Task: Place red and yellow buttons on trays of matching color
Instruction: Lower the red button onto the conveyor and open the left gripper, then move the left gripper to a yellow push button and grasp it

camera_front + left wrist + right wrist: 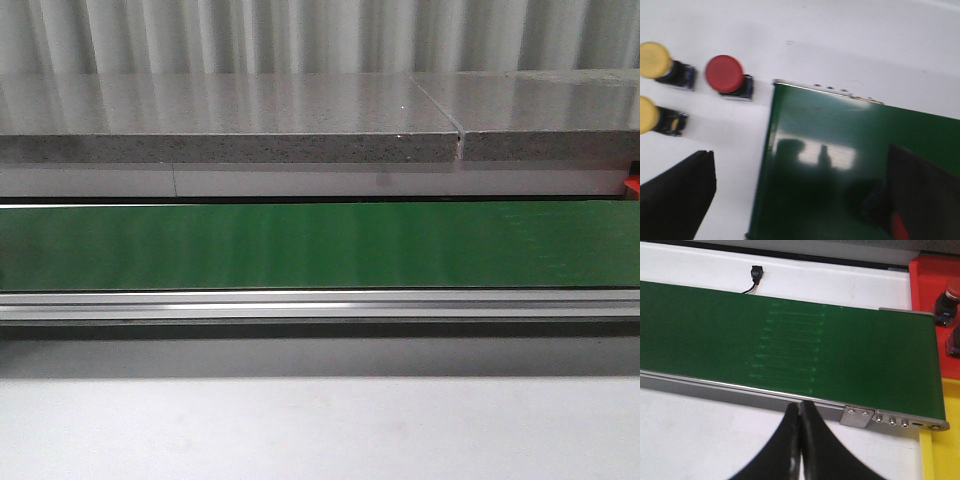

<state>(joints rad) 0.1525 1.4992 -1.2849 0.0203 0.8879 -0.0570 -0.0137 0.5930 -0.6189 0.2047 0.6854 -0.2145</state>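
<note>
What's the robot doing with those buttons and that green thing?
It sorts buttons by color. Right now neither pincer holds anything. The left pincer is open above the end of the green belt, near a red button and two yellow buttons waiting on the white table. The right pincer is shut at the belt's other end, where a red tray already holds buttons beside a yellow tray.
</note>
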